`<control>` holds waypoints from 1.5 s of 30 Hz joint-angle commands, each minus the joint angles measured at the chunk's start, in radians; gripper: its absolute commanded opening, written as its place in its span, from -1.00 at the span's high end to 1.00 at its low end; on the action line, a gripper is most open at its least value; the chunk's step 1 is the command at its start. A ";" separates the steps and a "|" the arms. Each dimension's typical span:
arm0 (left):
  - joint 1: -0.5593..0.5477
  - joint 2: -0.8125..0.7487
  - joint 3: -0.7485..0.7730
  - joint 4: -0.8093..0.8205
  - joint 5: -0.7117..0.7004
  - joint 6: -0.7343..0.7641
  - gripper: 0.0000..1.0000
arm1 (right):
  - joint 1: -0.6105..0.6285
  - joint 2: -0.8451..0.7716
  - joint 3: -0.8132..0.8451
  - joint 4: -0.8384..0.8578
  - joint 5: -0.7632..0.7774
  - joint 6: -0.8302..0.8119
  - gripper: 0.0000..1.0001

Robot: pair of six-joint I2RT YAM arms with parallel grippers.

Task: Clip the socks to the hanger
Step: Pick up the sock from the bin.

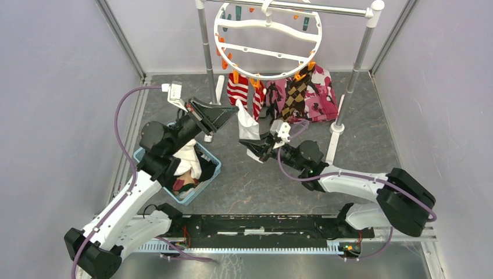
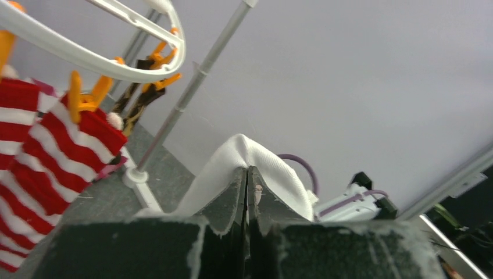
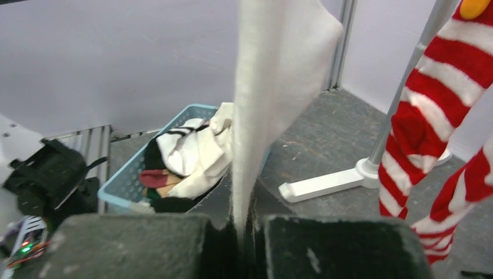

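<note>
Striped socks [image 1: 237,90] and argyle socks [image 1: 295,96] hang clipped along the hanger [image 1: 264,76] near rim; white sock [image 1: 246,125], pinched tight by left gripper [image 2: 247,180] and right gripper [image 3: 241,224], plus basket [image 1: 206,183] contents at the table's left edge, remain.

Legend, all three views — no legible text, label, brand, number or sign. The hanger [image 1: 250,23], the socks [image 1: 237,90] and the basket [image 3: 125,185] show only patterns or plain colour — stripes, argyle, white, blue — without lettering.

Blue basket [image 1: 206,183] on grey table [image 1: 261,186]
</note>
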 commanded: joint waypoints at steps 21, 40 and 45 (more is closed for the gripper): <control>-0.001 -0.180 -0.578 0.309 0.041 0.292 -0.99 | 0.006 -0.194 -0.573 0.311 0.216 1.195 1.00; -0.424 -0.013 -0.773 0.510 0.029 1.207 -0.94 | -0.045 0.365 -0.468 0.929 0.030 1.691 1.00; -0.460 -0.040 -0.775 0.428 0.037 1.308 -0.93 | -0.051 0.395 -0.437 0.930 0.026 1.709 1.00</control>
